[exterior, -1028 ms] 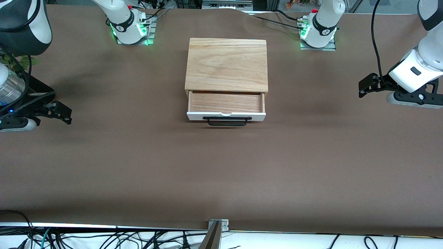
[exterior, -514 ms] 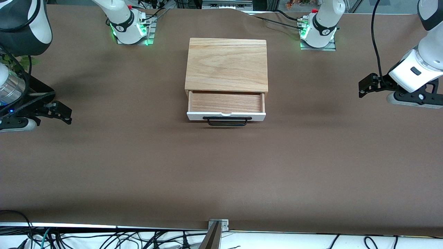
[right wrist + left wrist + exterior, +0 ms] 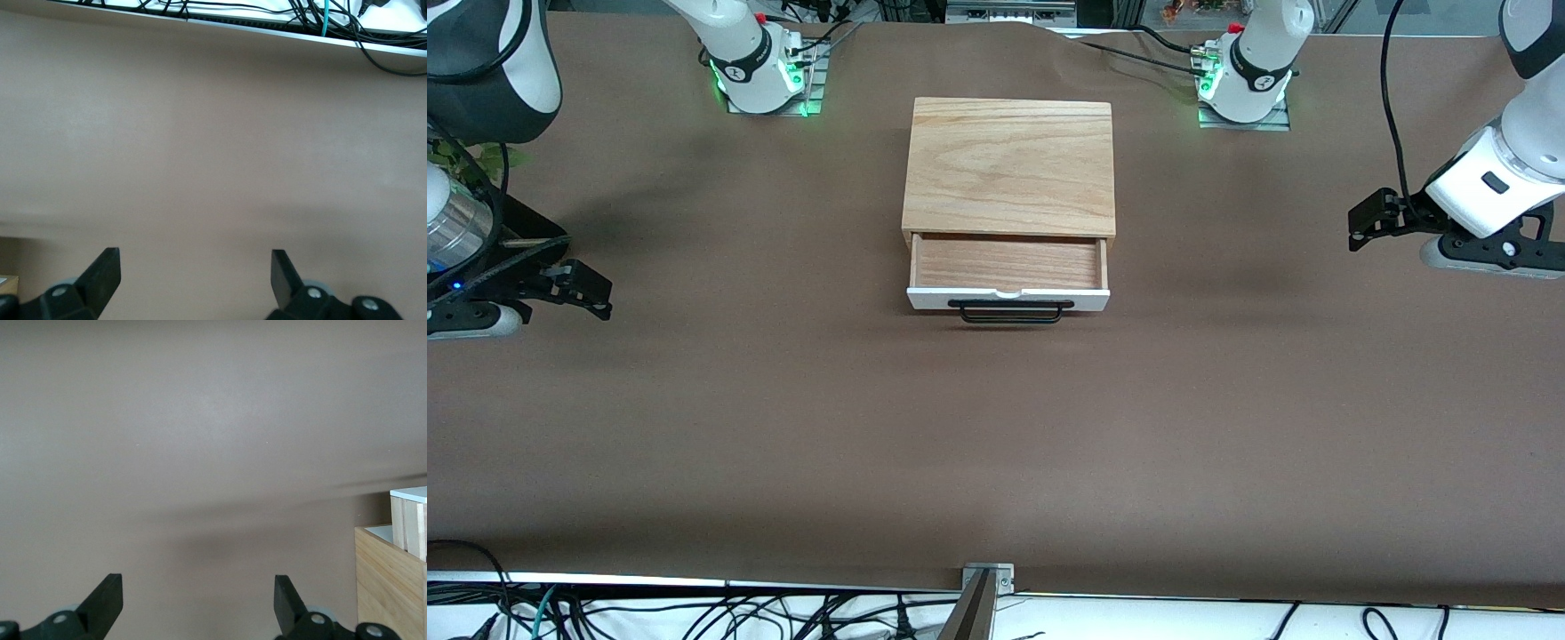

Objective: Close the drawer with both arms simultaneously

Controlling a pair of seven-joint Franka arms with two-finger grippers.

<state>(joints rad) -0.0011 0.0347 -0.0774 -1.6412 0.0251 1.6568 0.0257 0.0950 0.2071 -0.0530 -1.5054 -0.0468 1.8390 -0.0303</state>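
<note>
Both arms unmoved, left gripper [image 3: 1360, 220] and right gripper [image 3: 596, 293] spread wide, empty, drawer [image 3: 1008, 274] still open.

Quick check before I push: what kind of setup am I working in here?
Most likely a robotics lab bench, not a home. Two arm bases are bolted to a table covered in brown sheeting, loose cables run along its edge, and the only prop is a small oak box with its drawer open.

Both arms run off the front view's side edges, the right end effector [image 3: 596, 298] at middle left and the left end effector [image 3: 1369, 218] at upper right, while the left wrist view's lower right edge crops the drawer [image 3: 410, 520] and its box [image 3: 390, 577].
</note>
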